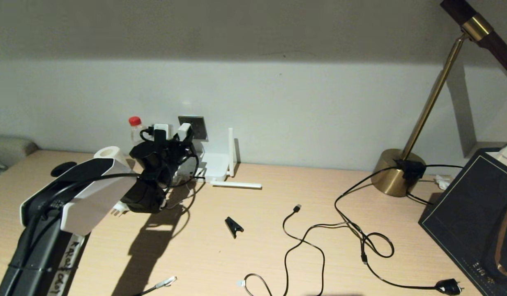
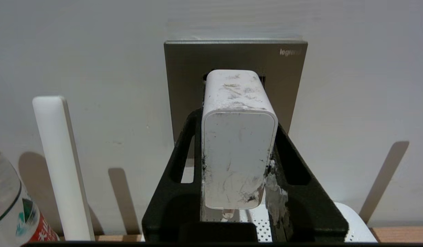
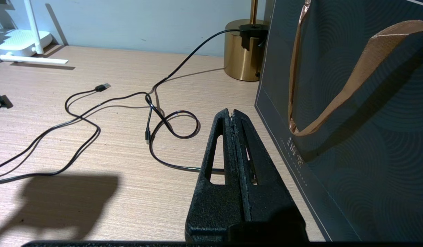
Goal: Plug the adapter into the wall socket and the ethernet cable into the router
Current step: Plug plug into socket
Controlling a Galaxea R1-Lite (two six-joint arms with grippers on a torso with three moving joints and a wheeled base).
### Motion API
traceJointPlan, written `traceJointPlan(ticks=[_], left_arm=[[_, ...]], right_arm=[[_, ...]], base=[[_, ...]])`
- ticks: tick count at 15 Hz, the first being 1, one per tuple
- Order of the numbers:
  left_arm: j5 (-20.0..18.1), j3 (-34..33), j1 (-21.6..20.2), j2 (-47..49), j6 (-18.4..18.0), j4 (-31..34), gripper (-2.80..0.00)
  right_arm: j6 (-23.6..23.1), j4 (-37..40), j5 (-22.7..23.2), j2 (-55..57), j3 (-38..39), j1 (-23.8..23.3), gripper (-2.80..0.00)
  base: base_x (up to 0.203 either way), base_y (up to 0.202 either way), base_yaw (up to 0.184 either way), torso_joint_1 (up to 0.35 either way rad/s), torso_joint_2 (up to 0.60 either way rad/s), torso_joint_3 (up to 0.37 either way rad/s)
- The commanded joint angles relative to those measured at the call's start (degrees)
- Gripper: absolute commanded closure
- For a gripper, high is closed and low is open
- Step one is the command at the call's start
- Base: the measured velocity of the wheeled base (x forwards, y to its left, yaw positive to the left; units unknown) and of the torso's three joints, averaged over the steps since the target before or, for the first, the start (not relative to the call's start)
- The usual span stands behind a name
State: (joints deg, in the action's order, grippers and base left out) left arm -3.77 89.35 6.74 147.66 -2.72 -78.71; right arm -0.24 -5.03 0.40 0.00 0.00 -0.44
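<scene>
The small white cube-shaped adapter (image 2: 237,151), a scuffed hard plastic block, sits clamped between the black fingers (image 2: 300,178) of the left gripper (image 2: 237,161), its far end right up at the square dark grey metallic wall socket (image 2: 184,79); whether its prongs have entered the holes cannot be seen. It looks light and rigid, so it should neither sag nor deform, but its smooth flat sides seem slippery and could twist or slide back under an insertion push; the present hold across the two broad side faces, low on the body, looks the sensible place, leaving the front free to meet the faceplate. Just below the socket lies the flat white rectangular router (image 1: 215,167) with slim white stick antennas, one upright antenna (image 2: 62,164) beside the gripper, and a clear plastic bottle with a red cap (image 1: 135,128) stands near it. On the pale wooden desk (image 1: 278,255), well apart from the router, the thick black ethernet cable with its clear clip connector (image 1: 165,283) lies untouched; it should be floppy along its length and best gripped just behind that small, brittle-looking plug. The right gripper (image 3: 233,118) hovers idle over the desk beside a dark paper bag (image 3: 352,137), its fingers pressed together on nothing.
</scene>
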Motion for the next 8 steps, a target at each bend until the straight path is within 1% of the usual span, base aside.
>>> traceJointPlan(ticks=[1, 8], left_arm=[[0.0, 0.8, 0.0, 0.1, 0.0, 0.0, 0.00], [0.1, 1.8, 0.0, 0.2, 0.0, 0.7, 0.00]], right_arm=[[0.0, -0.1, 0.0, 0.0, 2.0, 0.0, 0.00], [0.0, -0.1, -0.1, 0.0, 2.0, 0.0, 0.00]], base=[[0.000, 0.000, 0.000, 0.000, 0.00, 0.000], [0.000, 0.000, 0.000, 0.000, 0.00, 0.000]])
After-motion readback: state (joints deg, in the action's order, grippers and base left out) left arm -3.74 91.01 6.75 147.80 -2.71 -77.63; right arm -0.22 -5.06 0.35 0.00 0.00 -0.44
